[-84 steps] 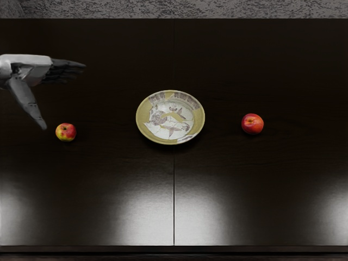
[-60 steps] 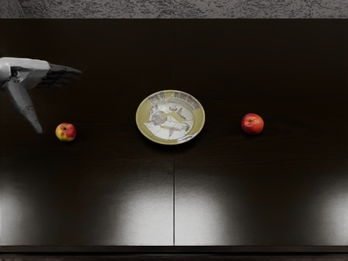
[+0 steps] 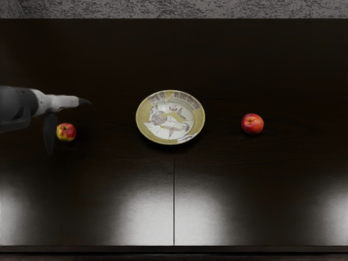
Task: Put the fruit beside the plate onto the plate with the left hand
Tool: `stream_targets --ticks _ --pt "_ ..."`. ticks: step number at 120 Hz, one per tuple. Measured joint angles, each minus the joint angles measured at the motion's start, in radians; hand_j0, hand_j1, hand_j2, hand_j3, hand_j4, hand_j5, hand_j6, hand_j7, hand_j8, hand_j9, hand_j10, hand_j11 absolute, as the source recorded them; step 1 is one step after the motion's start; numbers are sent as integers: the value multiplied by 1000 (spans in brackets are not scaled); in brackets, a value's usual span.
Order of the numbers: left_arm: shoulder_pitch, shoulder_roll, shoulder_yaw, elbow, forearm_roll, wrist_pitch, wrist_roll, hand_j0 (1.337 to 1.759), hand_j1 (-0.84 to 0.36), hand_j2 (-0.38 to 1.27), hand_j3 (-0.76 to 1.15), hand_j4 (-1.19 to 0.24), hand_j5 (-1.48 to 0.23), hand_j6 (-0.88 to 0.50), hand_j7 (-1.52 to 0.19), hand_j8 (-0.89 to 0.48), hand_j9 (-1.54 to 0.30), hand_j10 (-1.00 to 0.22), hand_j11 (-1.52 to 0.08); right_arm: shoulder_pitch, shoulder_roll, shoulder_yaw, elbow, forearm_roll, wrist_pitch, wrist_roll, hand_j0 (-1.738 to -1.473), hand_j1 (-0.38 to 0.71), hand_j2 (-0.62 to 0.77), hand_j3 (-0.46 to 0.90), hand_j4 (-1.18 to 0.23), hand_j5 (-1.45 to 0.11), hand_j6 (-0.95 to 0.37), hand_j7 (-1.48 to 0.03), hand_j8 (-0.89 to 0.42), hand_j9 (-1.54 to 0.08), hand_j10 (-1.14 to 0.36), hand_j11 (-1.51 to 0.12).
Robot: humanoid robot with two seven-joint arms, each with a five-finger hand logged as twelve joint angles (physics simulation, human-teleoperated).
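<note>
A small red-and-yellow apple (image 3: 66, 132) lies on the dark table, well to the left of the plate. The yellow-rimmed plate (image 3: 170, 117) with a painted picture sits at the table's middle, with nothing on it. A red fruit (image 3: 252, 123) lies to the plate's right. My left hand (image 3: 65, 115) comes in from the left edge and hovers just over the small apple. Its fingers (image 3: 73, 101) stretch straight out to the right above the apple. Its thumb (image 3: 49, 136) hangs down just left of the apple. The hand is open and holds nothing.
The table (image 3: 174, 201) is dark and glossy, with a seam running down its middle. A grey speckled wall (image 3: 174, 8) borders its far edge.
The left hand has dropped lower and turned edge-on, so it now sits right above the small apple with the thumb beside it. Neither fruit nor the plate has moved.
</note>
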Motion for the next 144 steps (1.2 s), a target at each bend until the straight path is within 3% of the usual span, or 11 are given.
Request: stream_targets --ticks 27,51,144 --pt "70 -43 6 -3 162 133 2 1658 266 16 0 -77 -93 -78 -93 -78 -92 -76 -92 0 0 0 0 0 0 0 -1658 -349 0 0 0 0 0 0 0 0 0 0" --pt "106 -46 8 6 209 173 2 1658 165 34 0 -161 -202 -163 -202 -162 -202 -160 -202 0 0 0 1 0 0 0 -1658 -349 0 0 0 0 0 0 0 0 0 0" --pt "123 -114 141 104 275 337 2 1658 15 61 0 -287 -366 -288 -366 -288 -366 -286 -365 0 0 0 1 0 0 0 -1658 -349 0 0 0 0 0 0 0 0 0 0"
